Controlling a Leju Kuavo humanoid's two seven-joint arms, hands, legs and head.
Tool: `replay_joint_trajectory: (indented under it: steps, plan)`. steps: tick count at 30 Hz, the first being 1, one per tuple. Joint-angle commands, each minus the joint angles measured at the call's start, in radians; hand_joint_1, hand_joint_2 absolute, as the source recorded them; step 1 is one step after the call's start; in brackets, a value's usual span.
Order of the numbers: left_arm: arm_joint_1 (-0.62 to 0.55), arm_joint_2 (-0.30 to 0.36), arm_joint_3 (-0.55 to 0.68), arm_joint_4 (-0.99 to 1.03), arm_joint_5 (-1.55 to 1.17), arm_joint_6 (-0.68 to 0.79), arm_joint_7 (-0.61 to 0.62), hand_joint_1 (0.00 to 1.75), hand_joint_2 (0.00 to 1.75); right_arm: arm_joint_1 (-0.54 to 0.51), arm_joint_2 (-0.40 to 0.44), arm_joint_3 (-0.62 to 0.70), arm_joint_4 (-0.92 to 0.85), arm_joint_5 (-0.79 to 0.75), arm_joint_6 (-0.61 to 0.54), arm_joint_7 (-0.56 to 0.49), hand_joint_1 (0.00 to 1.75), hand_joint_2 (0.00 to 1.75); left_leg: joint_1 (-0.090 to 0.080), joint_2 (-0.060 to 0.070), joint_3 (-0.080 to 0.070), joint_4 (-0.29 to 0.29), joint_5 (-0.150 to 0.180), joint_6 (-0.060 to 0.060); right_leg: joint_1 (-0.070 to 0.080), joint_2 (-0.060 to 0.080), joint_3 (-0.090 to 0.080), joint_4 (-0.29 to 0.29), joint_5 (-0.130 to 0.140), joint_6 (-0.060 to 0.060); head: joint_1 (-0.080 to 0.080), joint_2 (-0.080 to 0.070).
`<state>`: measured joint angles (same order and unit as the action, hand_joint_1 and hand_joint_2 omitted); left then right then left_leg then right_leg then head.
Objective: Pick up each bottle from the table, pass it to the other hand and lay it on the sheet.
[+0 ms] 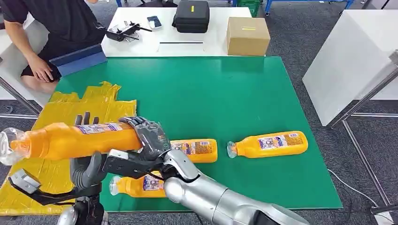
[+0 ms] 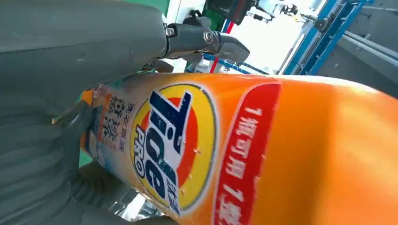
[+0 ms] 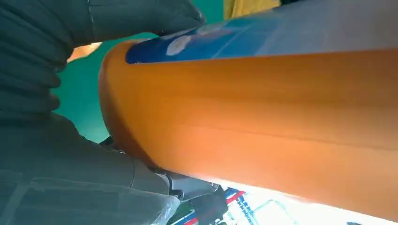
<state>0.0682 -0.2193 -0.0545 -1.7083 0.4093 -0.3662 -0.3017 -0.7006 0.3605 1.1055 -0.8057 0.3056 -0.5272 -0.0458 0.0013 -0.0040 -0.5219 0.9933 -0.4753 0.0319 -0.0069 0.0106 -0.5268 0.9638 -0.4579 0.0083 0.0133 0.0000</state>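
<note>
An orange detergent bottle (image 1: 70,139) hangs level above the yellow sheet (image 1: 61,108), its clear cap end to the left. My right hand (image 1: 148,136) grips its base end. My left hand (image 1: 87,164) is open around its middle from below, with fingers (image 1: 84,119) rising behind it. The left wrist view has the bottle's label (image 2: 173,145) against the left hand (image 2: 56,93). In the right wrist view the bottle's base (image 3: 244,117) sits in the right hand (image 3: 51,140). Three more orange bottles lie on the green mat: one (image 1: 199,150), one (image 1: 271,144) and one (image 1: 138,185) under my right arm.
A person (image 1: 42,28) sits at the back left beside a blue folder (image 1: 77,59). Behind the green mat (image 1: 225,93) a white table holds a black case (image 1: 191,16) and a cardboard box (image 1: 248,36). Another white table (image 1: 352,56) stands to the right.
</note>
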Motion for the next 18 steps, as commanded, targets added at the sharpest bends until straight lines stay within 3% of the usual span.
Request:
replay_joint_trajectory:
  steps: [1,18]
  plan:
    - [-0.066,0.031,-0.03,0.08,0.001,-0.016,0.003,0.0,1.75,-0.054,-0.011,0.051,0.111,0.002,0.007,0.0,1.57,1.75,0.0,-0.002,0.0,0.0,0.001,-0.001,0.0,-0.003,0.001,-0.001,0.0,0.0,0.0,0.0]
    - [-0.101,0.027,-0.022,0.109,0.027,-0.028,0.017,0.0,1.75,-0.049,-0.011,0.067,0.117,0.041,0.033,0.012,1.52,1.75,0.0,-0.003,-0.001,0.0,0.001,-0.002,0.0,-0.004,0.0,0.0,0.0,0.0,0.0,0.0]
